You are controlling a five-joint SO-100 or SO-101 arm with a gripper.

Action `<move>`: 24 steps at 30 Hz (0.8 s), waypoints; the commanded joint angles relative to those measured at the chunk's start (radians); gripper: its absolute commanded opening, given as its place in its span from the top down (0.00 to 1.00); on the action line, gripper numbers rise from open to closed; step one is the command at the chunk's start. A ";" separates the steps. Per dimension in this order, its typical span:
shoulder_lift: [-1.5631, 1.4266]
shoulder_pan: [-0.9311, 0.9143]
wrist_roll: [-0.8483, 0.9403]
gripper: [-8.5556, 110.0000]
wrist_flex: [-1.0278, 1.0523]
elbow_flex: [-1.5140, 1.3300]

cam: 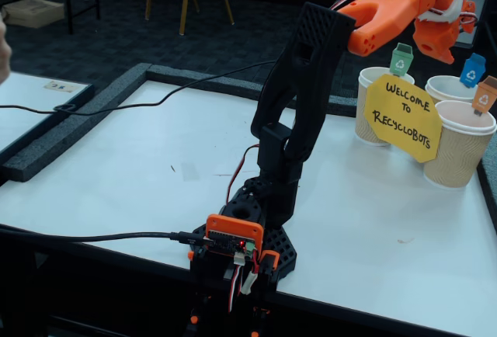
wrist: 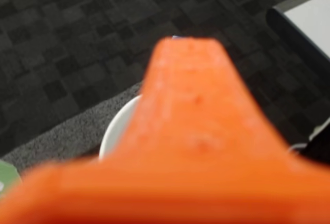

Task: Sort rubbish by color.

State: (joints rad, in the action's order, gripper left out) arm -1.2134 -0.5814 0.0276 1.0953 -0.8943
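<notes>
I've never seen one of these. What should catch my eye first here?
First the black arm rising from the near edge of the white table, its orange fingers raised high at the far right. Below them stand three paper cups with coloured tags, behind a yellow sign reading "Welcome to Recyclobots". In the wrist view, a blurred orange finger fills the picture.

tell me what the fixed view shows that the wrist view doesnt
Only the fixed view shows the whole arm on the white table, three beige ribbed paper cups with green, blue and orange tags, and the yellow Recyclobots sign.

Only the wrist view shows a blurred orange gripper finger close up, a white cup rim below it, and a hint of blue at its tip; what that is cannot be told.

Both show the orange gripper, raised over the cups, and the dark carpet.
</notes>
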 commanded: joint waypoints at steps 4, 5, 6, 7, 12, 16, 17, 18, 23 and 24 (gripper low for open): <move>-0.202 -0.037 0.021 0.83 0.057 0.054; -0.256 -0.037 0.021 0.83 0.066 0.021; -0.313 -0.034 0.021 0.84 0.071 -0.018; -0.371 -0.028 0.021 0.84 0.071 -0.063; -0.640 0.012 0.021 0.85 0.087 -0.319; -0.816 0.034 0.021 0.85 0.127 -0.495; -0.864 0.037 0.021 0.85 0.132 -0.546; -0.911 0.038 0.021 0.85 0.137 -0.594; -1.183 0.069 0.021 0.85 0.147 -0.864; -1.238 0.078 0.021 0.85 0.149 -0.914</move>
State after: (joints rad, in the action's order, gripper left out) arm -2.1552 -0.5400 0.0276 1.2471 -1.7165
